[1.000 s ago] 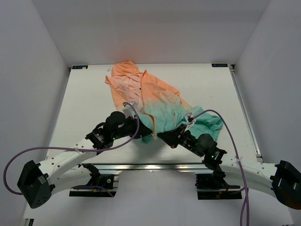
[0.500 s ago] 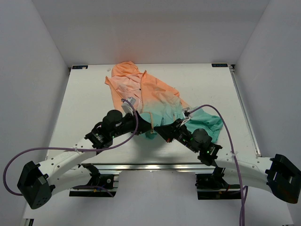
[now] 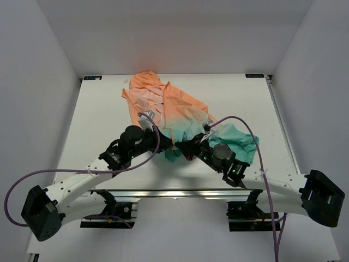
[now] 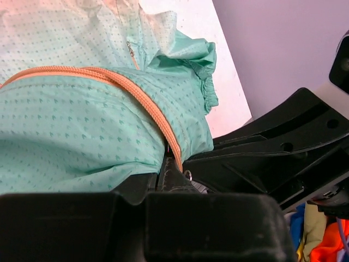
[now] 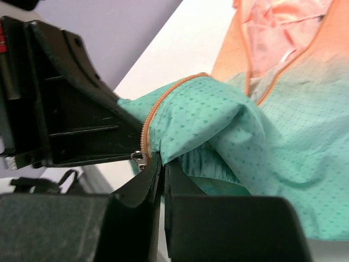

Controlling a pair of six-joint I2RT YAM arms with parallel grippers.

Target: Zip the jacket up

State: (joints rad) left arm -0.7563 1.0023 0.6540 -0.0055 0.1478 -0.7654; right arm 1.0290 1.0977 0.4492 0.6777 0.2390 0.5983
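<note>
Left gripper and right gripper pinch the jacket hem, toward the table's near edge.
Both pairs of fingers are squeezed tight on teal cloth beside the orange zipper, tips nearly meeting. Beyond them the jacket lies crumpled mid-table, hood reaching toward the far edge; bare tabletop spreads wide left and right.

The left arm and right arm had white link shells, black joints and blocky black housings. A purple cable looped along each; the left end effector and right end effector were matte black
</note>
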